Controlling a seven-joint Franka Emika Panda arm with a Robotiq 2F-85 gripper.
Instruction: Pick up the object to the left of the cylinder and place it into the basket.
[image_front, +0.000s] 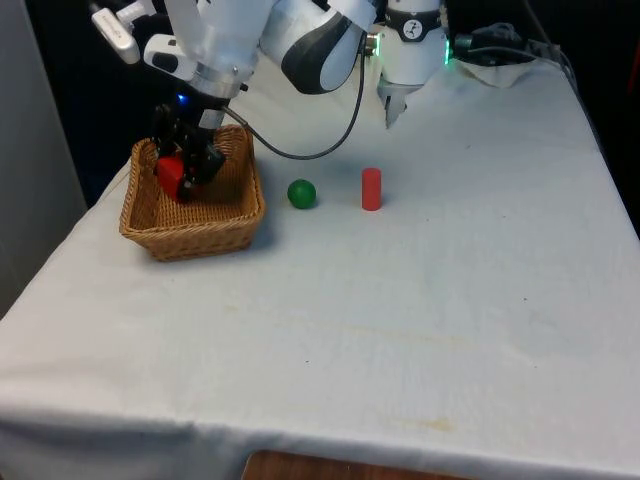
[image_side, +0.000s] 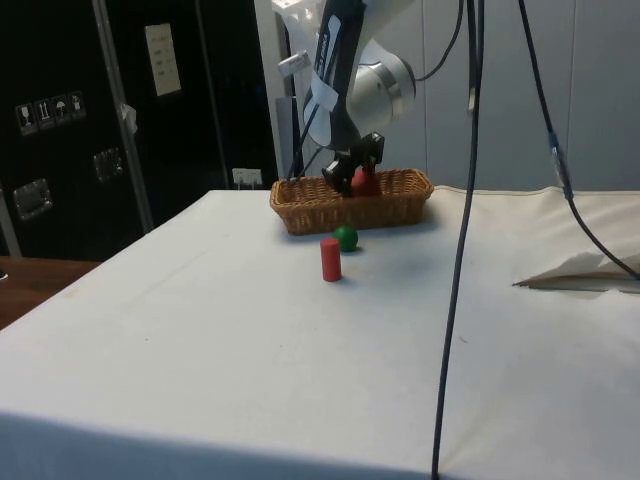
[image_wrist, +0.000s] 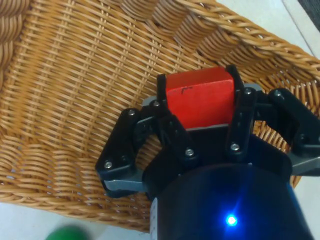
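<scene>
My gripper (image_front: 182, 176) is shut on a red block (image_front: 169, 175) and hangs inside the wicker basket (image_front: 200, 240) at the front view's left. In the wrist view the two fingers clamp the red block (image_wrist: 200, 102) from both sides, just above the basket's woven floor (image_wrist: 75, 75). In the side view the gripper (image_side: 352, 183) and block (image_side: 366, 184) sit low within the basket (image_side: 350, 212). A green ball (image_front: 301, 193) lies on the cloth between the basket and an upright red cylinder (image_front: 371, 189).
The ball (image_side: 346, 237) and cylinder (image_side: 330, 258) stand close together just outside the basket. A black cable (image_side: 455, 250) hangs down across the side view. A crumpled fold of cloth (image_side: 580, 270) lies at that view's right.
</scene>
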